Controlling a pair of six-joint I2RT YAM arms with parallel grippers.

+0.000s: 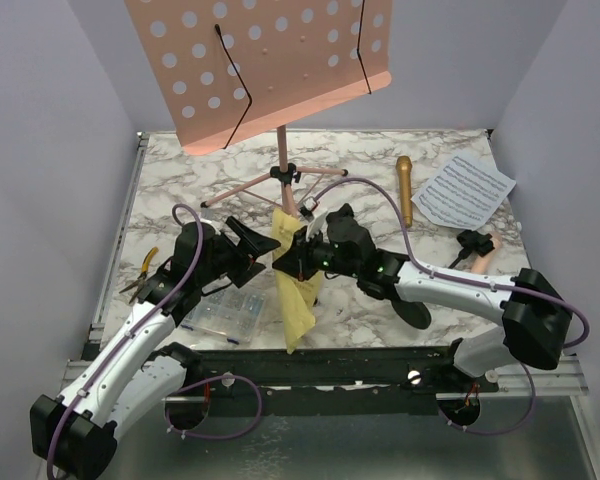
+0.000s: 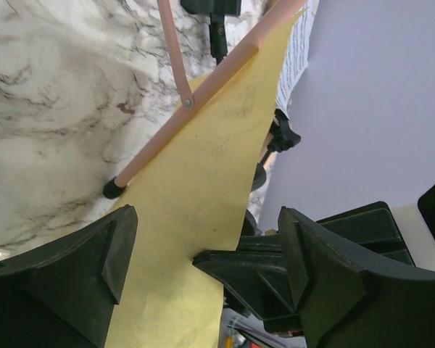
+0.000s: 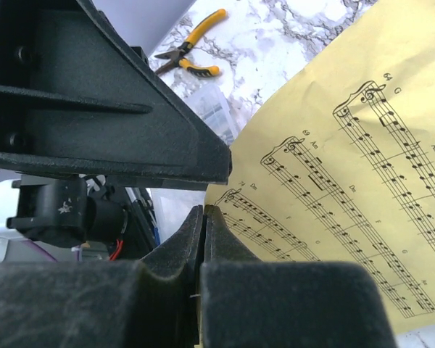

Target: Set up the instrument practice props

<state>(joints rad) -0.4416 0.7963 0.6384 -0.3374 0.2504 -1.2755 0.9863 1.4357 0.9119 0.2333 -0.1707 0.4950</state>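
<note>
Basically clamped right gripper (image 3: 203, 217) on edge of yellow page (image 1: 298, 295), hanging limp between the arms, just beside rack (image 1: 260, 60) legs. Had left gripper (image 2: 206, 225) spread wide at the page, gripping nothing. Risked a tear or crease if tugged from both sides. Could also snag on a leg, or slip that thin pinch and flop onto box (image 1: 220, 316).

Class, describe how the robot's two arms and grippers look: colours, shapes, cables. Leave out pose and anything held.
Both the left arm and right arm have white tubular links with bulky black joint housings. A thin purple cable loops along each. The left gripper and right gripper have matte black, wedge-shaped plastic fingers.
</note>
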